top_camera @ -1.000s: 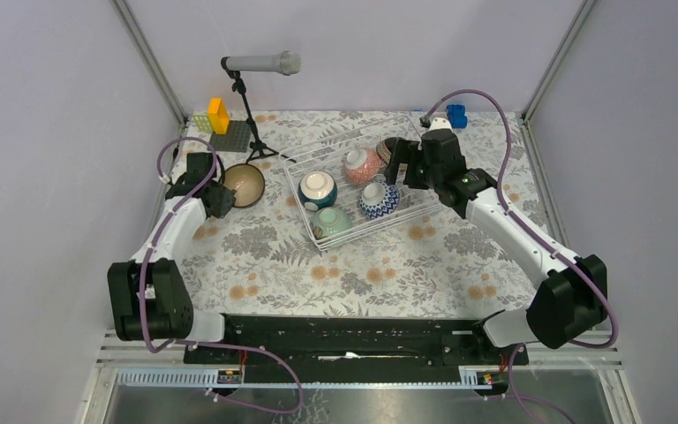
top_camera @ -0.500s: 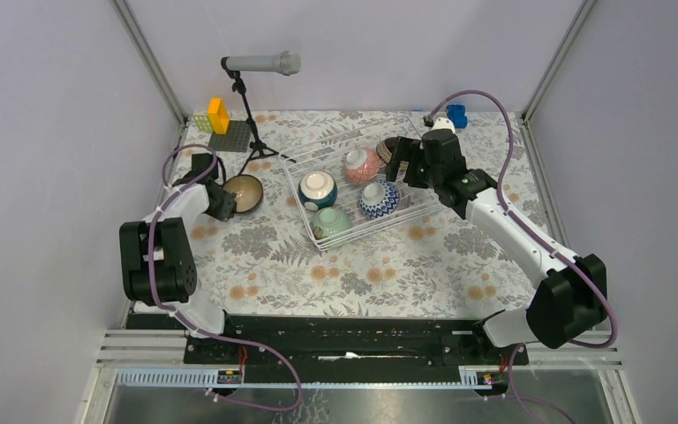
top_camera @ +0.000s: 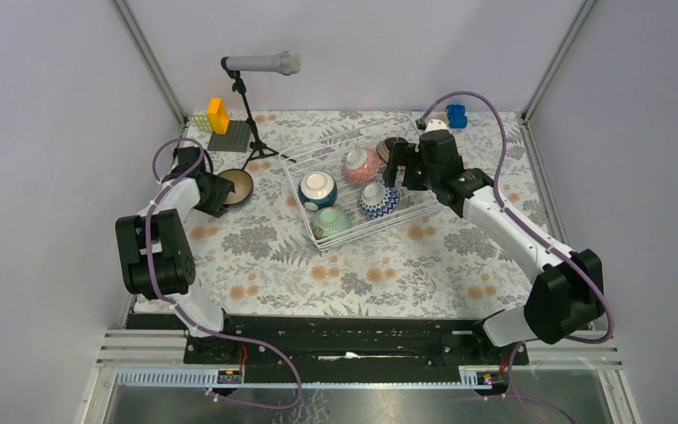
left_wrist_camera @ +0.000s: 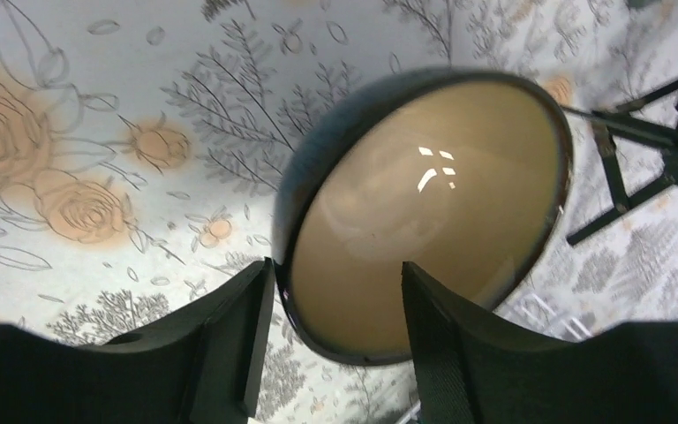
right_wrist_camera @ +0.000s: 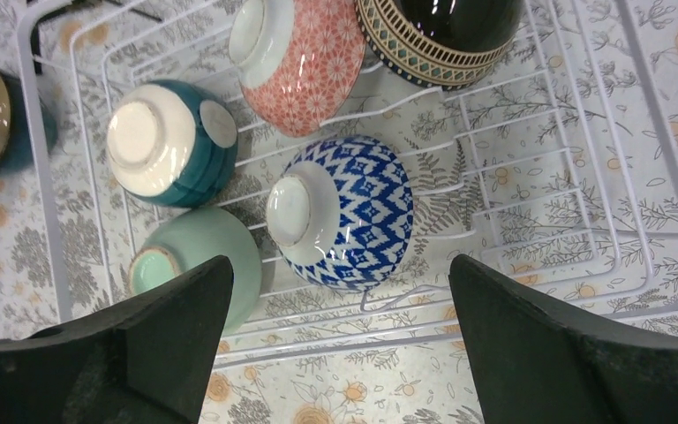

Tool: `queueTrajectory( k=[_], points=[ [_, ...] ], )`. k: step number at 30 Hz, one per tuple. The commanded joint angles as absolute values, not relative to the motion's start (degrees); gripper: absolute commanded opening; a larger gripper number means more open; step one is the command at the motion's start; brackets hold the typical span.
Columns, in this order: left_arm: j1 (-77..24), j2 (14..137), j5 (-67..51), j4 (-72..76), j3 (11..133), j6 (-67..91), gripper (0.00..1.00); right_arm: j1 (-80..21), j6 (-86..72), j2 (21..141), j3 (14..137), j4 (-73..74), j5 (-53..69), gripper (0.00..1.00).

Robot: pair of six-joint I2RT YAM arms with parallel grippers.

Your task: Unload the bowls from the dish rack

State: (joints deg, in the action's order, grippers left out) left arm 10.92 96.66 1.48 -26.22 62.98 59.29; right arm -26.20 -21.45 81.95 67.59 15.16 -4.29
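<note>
A dark blue bowl (left_wrist_camera: pixel 433 203) with a tan inside stands on the flowered tablecloth left of the dish rack (top_camera: pixel 380 225). My left gripper (top_camera: pixel 216 190) is open and straddles its near rim, one finger (left_wrist_camera: pixel 229 344) outside the wall and the other over the inside. In the white wire dish rack (right_wrist_camera: pixel 335 350) lie a teal bowl (right_wrist_camera: pixel 172 146), a pink bowl (right_wrist_camera: pixel 305 66), a blue-white zigzag bowl (right_wrist_camera: pixel 353 212), a pale green bowl (right_wrist_camera: pixel 203 252) and a dark brown bowl (right_wrist_camera: pixel 441 31). My right gripper (top_camera: pixel 397 168) hovers wide open above the zigzag bowl, holding nothing.
The black microphone stand (top_camera: pixel 247 115) rises just behind the dark blue bowl, its legs (left_wrist_camera: pixel 636 177) close to the rim. A grey baseplate with a yellow block (top_camera: pixel 225 132) sits back left. A blue object (top_camera: pixel 455 115) lies at the back right corner.
My left gripper has opened and let go of the dark blue bowl, after carrying it slightly back and left. The left arm's elbow moved toward the back. The right arm has barely moved.
</note>
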Motion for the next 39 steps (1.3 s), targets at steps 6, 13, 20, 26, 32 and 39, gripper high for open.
queueTrajectory(
  k=[6,13,20,26,32,39],
  points=[
    [10.82,82.01,-8.44,-23.41,59.47,54.38,0.87,-26.02,-15.95,87.55,72.36,21.31,3.0,1.0],
    [10.46,73.64,-23.21,-18.58,59.25,46.24,0.96,-26.02,-15.74,91.83,74.86,23.03,3.31,1.0],
    [4.01,70.58,-33.81,-14.78,56.05,43.54,0.99,-25.06,-19.79,94.23,75.64,20.31,6.85,1.0],
    [-3.26,69.12,-32.34,-12.27,51.84,44.4,0.99,-23.08,-20.79,96.5,76.02,19.51,10.16,1.0],
    [-7.61,66.52,-32.42,-5.44,45.51,46.57,0.99,-22.05,-21.86,98.84,75.93,19.23,9.46,1.0],
    [-9.9,65.63,-31.88,-4.92,42.43,45.28,0.99,-21.88,-20.97,101.45,77.99,18.72,12.32,1.0]
  ],
)
